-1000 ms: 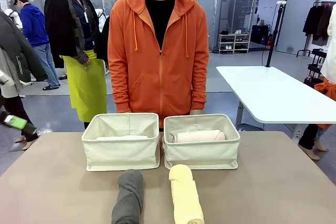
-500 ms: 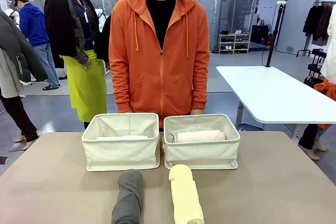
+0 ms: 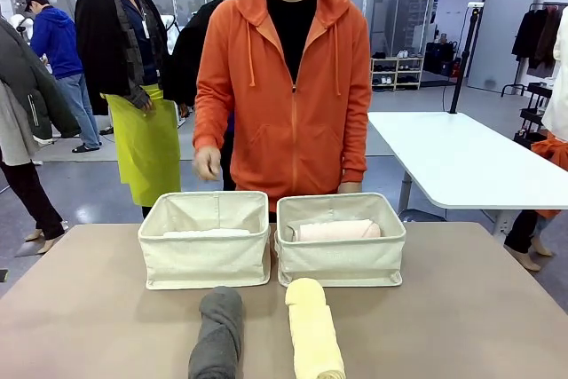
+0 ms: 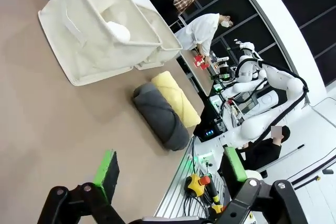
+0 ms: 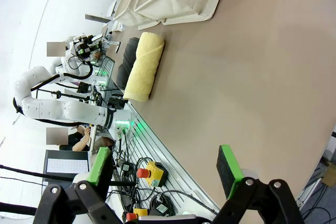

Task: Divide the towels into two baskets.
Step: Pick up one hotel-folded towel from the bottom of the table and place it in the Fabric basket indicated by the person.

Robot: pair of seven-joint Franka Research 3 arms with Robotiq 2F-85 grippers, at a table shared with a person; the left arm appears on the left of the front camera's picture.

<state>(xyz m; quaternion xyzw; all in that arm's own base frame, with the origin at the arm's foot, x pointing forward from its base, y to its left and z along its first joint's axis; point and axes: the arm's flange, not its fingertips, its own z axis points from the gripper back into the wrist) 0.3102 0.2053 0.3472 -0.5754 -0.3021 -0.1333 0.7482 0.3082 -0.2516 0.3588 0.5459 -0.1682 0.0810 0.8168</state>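
Frontally, the dark grey towel (image 3: 217,333) and the pale yellow towel (image 3: 314,335) are lying side by side on the bench (image 3: 461,308), just in front of the baskets. The left basket (image 3: 206,264) is holding the white towel (image 3: 206,233), and the right basket (image 3: 342,265) is holding the pink towel (image 3: 337,231). A person is standing behind them, one hand (image 3: 208,164) raised.

The rolls are looking soft, light and squashy. Pinching across a roll's middle is probably working best, since an end grip is risking unrolling it.

From the left wrist, the left end effector (image 4: 170,166) is hanging released and empty near the bench edge, with the grey roll lying closest. From the right wrist, the right end effector (image 5: 164,167) is likewise gaping and empty, the yellow roll lying ahead.

The bench is looking flat and matte, offering free room around both rolls, though the soft basket walls are likely buckling if nudged.
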